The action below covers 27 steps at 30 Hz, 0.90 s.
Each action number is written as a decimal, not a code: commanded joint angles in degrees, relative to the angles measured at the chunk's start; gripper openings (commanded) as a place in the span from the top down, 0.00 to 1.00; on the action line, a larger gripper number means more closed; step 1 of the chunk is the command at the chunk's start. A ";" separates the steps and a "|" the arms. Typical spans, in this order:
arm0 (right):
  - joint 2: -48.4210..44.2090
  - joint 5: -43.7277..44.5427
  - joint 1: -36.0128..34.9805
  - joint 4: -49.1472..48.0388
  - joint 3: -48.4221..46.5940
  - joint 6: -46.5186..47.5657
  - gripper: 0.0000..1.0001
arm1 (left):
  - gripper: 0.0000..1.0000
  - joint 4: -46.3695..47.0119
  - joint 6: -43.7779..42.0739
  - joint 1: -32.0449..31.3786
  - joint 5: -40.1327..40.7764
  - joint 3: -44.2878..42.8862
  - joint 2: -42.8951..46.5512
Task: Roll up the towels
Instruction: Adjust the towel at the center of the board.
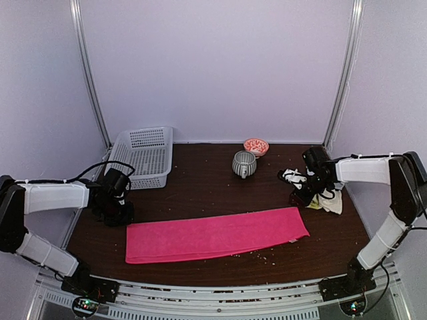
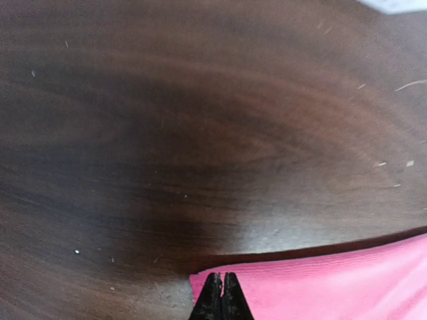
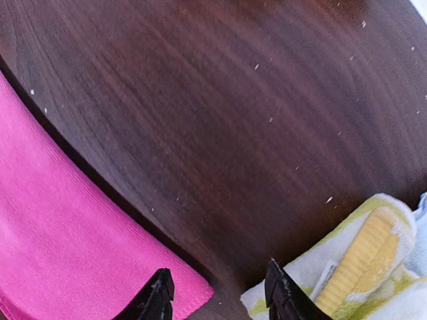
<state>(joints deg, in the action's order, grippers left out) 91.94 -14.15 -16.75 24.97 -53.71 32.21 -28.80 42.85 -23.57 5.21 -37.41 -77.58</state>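
Lying flat across the lower middle of the overhead view, a bright pink towel [image 1: 213, 237] forms one long, narrow band on the dark wooden table [image 1: 200, 183], its right end a little higher in the frame than its left. The left gripper [image 1: 115, 208] sits just beyond the band's left end, its jaws pressed together on nothing. Its wrist view adds that the closed tips hover at the towel's corner, showing a fine ribbed weave. The right gripper [image 1: 301, 190], at centre right, has its jaws apart and empty. Its wrist view shows the pink corner at lower left and a crumpled cream and yellow towel [image 3: 353, 267] at lower right. Only the overhead view shows a white basket [image 1: 143, 157], a grey mug [image 1: 243, 163] and a small patterned bowl [image 1: 255, 146].
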 commanded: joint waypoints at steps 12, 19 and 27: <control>-13.80 -11.39 -0.47 7.16 -2.44 -7.98 0.52 | 1.00 6.07 -7.11 -16.45 -13.55 -3.07 5.79; -16.03 -10.34 -0.95 6.32 3.87 -7.89 0.64 | 1.00 8.33 -1.44 -20.55 -15.96 5.56 4.40; -4.31 -8.08 -3.46 11.66 4.38 -6.19 0.65 | 1.00 8.76 5.98 -20.72 -14.96 16.80 11.44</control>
<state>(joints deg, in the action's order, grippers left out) 84.25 -23.94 -18.65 35.22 -50.46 25.61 -20.49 43.81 -43.99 -9.39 -24.29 -67.11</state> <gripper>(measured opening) 0.351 0.002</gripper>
